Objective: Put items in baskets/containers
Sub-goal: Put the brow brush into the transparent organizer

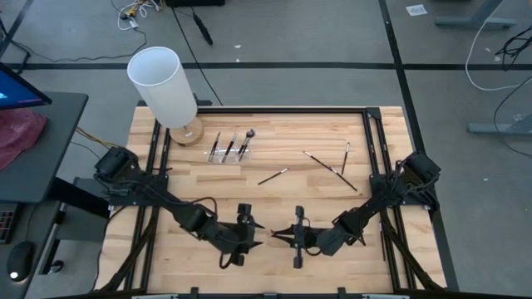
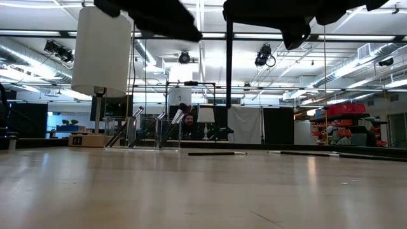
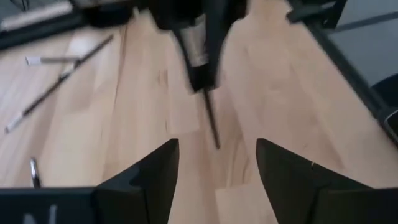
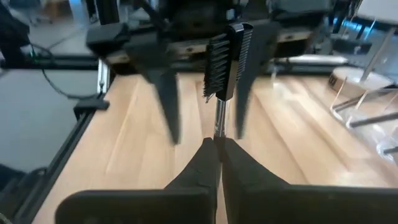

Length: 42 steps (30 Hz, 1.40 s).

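Brush (image 4: pixel 219 118): comb-headed, clamped in right tool (image 4: pixel 216 144), raised over desk (image 1: pixel 332 249) at 6 o'clock.
Left tool (image 3: pixel 214 163): fingers apart, facing it.
Holder (image 1: pixel 229 153): 11 o'clock, brushes inside.
Loose brushes (image 1: pixel 331 164): 1 o'clock.

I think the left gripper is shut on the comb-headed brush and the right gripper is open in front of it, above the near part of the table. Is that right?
Not quite: the sides are swapped. The right gripper is shut on the comb-headed brush, as the right wrist view shows, and the left gripper is open in front of it, as the left wrist view shows. Both are above the near part of the table.
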### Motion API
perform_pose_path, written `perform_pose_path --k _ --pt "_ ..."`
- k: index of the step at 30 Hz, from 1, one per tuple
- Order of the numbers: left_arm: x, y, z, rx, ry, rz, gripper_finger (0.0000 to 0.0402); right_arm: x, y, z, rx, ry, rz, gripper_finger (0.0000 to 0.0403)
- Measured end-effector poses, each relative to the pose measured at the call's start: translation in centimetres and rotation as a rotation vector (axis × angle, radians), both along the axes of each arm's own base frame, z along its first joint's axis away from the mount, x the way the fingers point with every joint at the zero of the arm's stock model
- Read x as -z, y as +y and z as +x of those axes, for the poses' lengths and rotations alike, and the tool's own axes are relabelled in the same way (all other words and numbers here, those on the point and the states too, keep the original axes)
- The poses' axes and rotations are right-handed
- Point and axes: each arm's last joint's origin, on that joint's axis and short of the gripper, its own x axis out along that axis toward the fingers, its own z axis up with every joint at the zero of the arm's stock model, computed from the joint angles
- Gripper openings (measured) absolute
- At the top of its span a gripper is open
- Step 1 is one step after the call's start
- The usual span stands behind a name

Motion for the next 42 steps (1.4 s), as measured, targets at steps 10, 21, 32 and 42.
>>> perform_pose_path --k 10,21,32,42 --pt "-1.7 -1.0 1.0 0.019 -0.230 -0.020 0.0197 -0.7 -1.2 -1.8 -0.027 -0.301 0.031 0.0000" --pt "-1.8 0.1 1.9 -0.094 -0.279 -0.059 0.0188 -0.7 -1.4 -2.0 -0.027 -0.322 0.024 0.0001" --pt "-1.5 0.6 1.9 -0.203 -0.272 -0.103 0.0188 -0.6 -1.2 -2.0 -0.071 -0.314 0.020 0.0003" --pt "-1.5 1.1 2.8 -0.133 -0.288 -0.137 0.0162 -0.7 -1.2 -2.0 -0.066 -0.321 0.025 0.0004"
